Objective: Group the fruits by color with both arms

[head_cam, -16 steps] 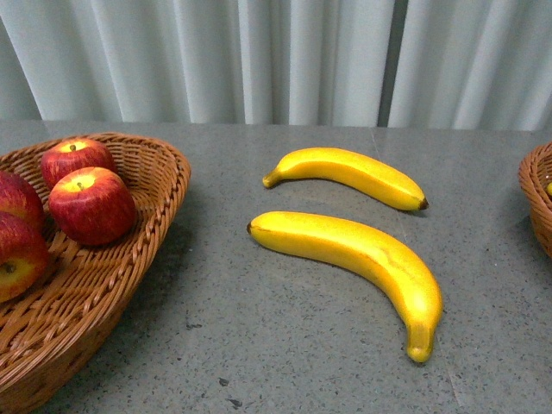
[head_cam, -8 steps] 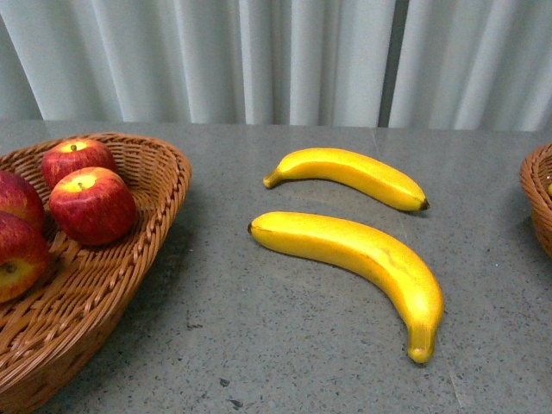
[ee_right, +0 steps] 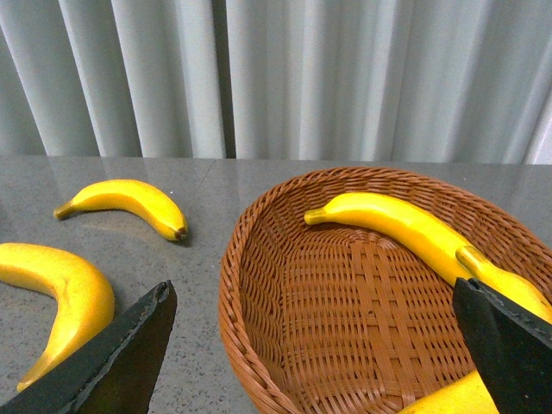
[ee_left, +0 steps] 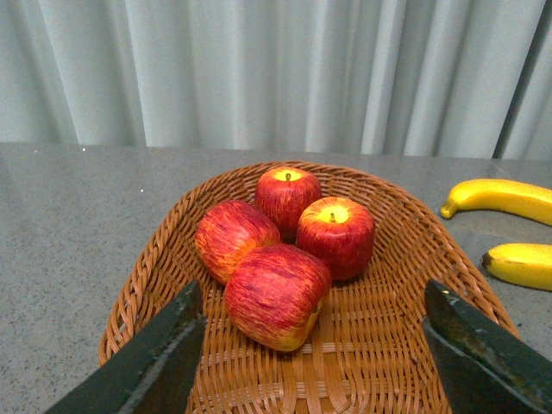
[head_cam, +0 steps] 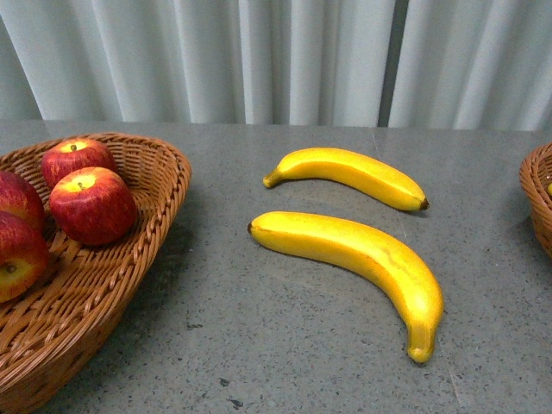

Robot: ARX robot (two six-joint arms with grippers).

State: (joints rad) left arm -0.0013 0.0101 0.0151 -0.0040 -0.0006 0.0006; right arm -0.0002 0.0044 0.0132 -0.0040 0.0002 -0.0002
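Front view: the grey speckled table is running back to a pleated white curtain filling the upper frame. At lower left the wicker left basket is being cropped by the frame edge; four red apples are sitting bunched in it, touching. At the right edge only a sliver of the right basket is showing. Between the two rims the far banana is lying at centre and the near banana just below it, apart, both curving down to the right. Broad strips of bare tabletop are separating them from each rim and from the bottom edge. The left gripper is facing the left basket, fingers spread wide, pinching nothing, with the apples lying beyond the tips. The right gripper is facing the right basket, fingers spread wider and empty; stowed bananas are resting along that basket's far wall
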